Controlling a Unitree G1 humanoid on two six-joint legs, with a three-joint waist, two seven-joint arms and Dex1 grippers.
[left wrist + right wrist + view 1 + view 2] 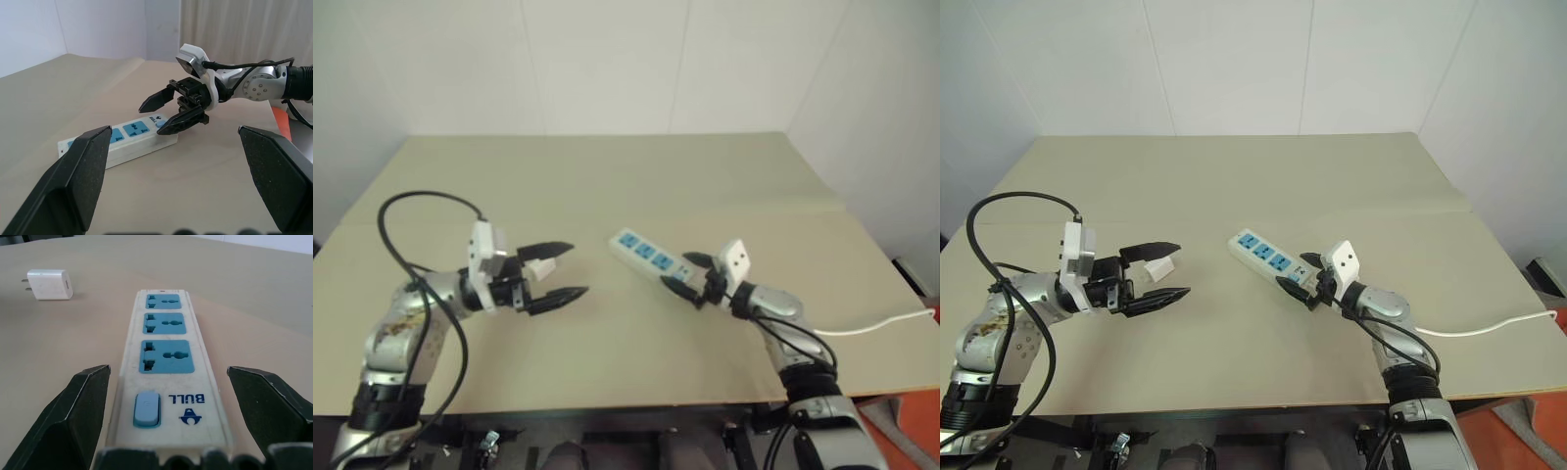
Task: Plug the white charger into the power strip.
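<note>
Your charger [49, 284] lies on the table [607, 176], on its side, with its two metal pins sticking out. From the head views it [1161, 265] sits just past the left gripper [1163, 271], between its two fingers. That gripper is spread wide and holds nothing.

The strip [650, 256] lies flat on the table, well apart from the charger. Its cord [881, 323] runs off to the right. The right gripper [693, 277] is at the switch end of the strip. Its fingers are wide too, one on each side of the strip, and they hold nothing.

The charger looks small, light and hard, so it will not squash. Its smooth sides may be slippery, and it may slide or tip if you bump it. Take it by the two flat sides of the white body, not by the pins. Keep the pins free and pointing out.

The strip looks light too, so it may slide when you push the charger in. Hold it still by its long edges, and keep off the blue holes.
</note>
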